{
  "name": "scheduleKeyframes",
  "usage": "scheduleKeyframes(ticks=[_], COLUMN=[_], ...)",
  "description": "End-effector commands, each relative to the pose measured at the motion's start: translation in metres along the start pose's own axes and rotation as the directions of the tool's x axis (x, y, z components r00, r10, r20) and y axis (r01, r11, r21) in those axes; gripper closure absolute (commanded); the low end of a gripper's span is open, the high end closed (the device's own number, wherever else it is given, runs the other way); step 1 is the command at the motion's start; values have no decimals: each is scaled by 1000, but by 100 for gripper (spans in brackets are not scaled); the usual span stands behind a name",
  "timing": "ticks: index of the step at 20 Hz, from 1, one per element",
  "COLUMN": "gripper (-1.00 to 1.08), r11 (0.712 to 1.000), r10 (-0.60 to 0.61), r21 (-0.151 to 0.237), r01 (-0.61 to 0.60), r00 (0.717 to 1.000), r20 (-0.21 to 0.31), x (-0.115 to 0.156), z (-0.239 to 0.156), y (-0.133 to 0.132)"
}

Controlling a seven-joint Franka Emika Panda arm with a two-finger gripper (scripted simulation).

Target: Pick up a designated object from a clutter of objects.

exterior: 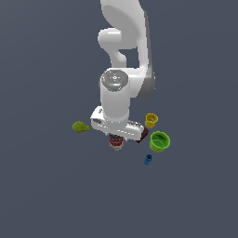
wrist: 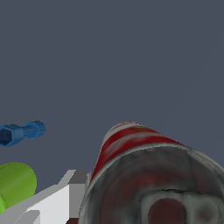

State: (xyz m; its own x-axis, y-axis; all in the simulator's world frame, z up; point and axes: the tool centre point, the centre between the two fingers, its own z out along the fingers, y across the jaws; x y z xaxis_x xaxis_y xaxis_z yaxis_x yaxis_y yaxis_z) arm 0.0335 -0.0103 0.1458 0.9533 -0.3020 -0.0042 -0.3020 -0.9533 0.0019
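The red-and-white can [exterior: 116, 143] with a grey metal top stands directly under my gripper [exterior: 116, 138], in the middle of the clutter. In the wrist view the can [wrist: 144, 175] fills the near field, grey top toward the camera. One grey-white finger [wrist: 72, 188] lies against its side; the other finger is hidden behind the can. The jaws appear closed on the can. The arm's hand hides only the top of the can in the exterior view.
A green cup [exterior: 160, 141] and a yellow cup [exterior: 151, 120] sit toward the exterior view's right. A dark red block [exterior: 143, 135] peeks out beside the hand. A small blue piece [exterior: 148, 160] lies in front. A yellow-green lump [exterior: 81, 126] sits toward the exterior view's left.
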Motion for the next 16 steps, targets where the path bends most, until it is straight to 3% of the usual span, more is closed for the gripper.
scheduleKeyframes(ticks=[1, 16], gripper=[108, 108], r11=[1000, 1000], r10=[0, 0], r21=[1, 1], r01=[0, 0], r00=[1000, 1000], r20=[-4, -5], x=[2, 11], z=[-25, -175], y=[-10, -76])
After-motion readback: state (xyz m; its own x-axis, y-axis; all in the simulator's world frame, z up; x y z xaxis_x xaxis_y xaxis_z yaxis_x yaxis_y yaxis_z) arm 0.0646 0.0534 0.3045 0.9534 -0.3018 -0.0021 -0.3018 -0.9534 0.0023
